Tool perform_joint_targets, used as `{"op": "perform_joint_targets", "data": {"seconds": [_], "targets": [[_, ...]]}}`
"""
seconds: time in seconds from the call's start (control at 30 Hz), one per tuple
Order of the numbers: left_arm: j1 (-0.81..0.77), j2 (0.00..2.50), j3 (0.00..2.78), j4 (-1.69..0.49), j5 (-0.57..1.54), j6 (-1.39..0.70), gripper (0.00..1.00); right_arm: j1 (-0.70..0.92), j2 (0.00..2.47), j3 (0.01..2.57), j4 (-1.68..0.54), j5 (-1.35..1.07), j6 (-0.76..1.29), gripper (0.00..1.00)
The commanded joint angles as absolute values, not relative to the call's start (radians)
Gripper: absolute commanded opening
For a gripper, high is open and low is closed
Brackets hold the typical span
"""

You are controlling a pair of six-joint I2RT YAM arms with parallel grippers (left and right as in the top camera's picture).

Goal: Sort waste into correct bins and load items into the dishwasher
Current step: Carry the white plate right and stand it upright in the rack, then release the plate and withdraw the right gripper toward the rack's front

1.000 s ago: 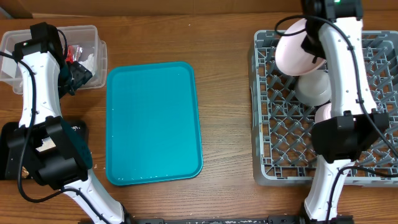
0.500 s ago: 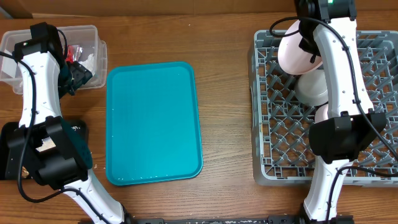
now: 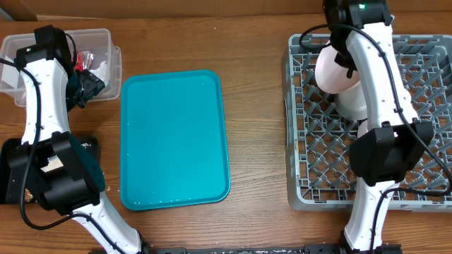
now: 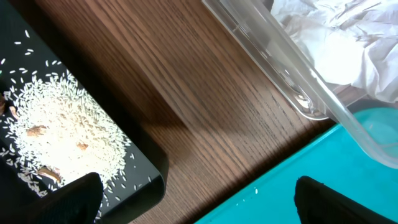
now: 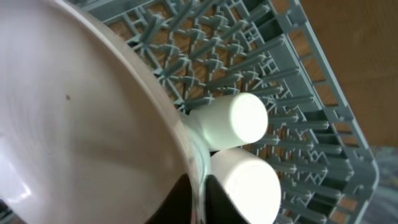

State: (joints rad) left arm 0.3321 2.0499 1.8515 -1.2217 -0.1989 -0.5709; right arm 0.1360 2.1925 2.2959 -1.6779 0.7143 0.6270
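A large round pale-pink plate (image 3: 326, 70) stands tilted on edge in the grey pegged plastic dish rack (image 3: 311, 162); white rice-like crumbs (image 4: 68, 130) lie on the flat black tray (image 4: 149, 174).

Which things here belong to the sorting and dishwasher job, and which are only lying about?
Belong to the job: pink plate, white bowl, dish rack, clear tub, napkin, red wrapper, black tray, rice crumbs, teal tray.
Only lying about: nothing.
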Motion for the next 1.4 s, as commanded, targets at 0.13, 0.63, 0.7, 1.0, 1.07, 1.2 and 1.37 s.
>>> {"op": "perform_joint_targets", "data": {"seconds": [0.13, 0.63, 0.7, 1.0, 1.07, 1.2, 1.37], "targets": [[0.335, 2.050, 1.848, -1.221, -0.205, -0.584, 1.00, 0.205, 2.134, 2.300, -1.682, 0.701, 0.636, 1.00], [0.335, 2.050, 1.848, -1.221, -0.205, -0.584, 1.00, 0.219, 1.662, 2.404, -1.694, 0.267, 0.568, 1.00], [0.335, 2.050, 1.848, -1.221, -0.205, -0.584, 1.00, 0.219, 1.570, 2.402, -1.694, 0.219, 0.547, 1.00], [0.335, 2.050, 1.848, -1.221, -0.205, -0.584, 1.00, 0.219, 1.200, 2.144, -1.693, 0.119, 0.513, 1.00], [0.335, 2.050, 1.848, -1.221, -0.205, -0.584, 1.00, 0.219, 1.102, 2.007, -1.691, 0.127, 0.543, 1.00], [0.335, 2.050, 1.848, -1.221, -0.205, -0.584, 1.00, 0.219, 0.977, 1.800, -1.694, 0.110, 0.553, 1.00], [0.335, 2.050, 1.848, -1.221, -0.205, -0.584, 1.00, 0.219, 0.946, 1.708, -1.693, 0.107, 0.553, 1.00]]}}
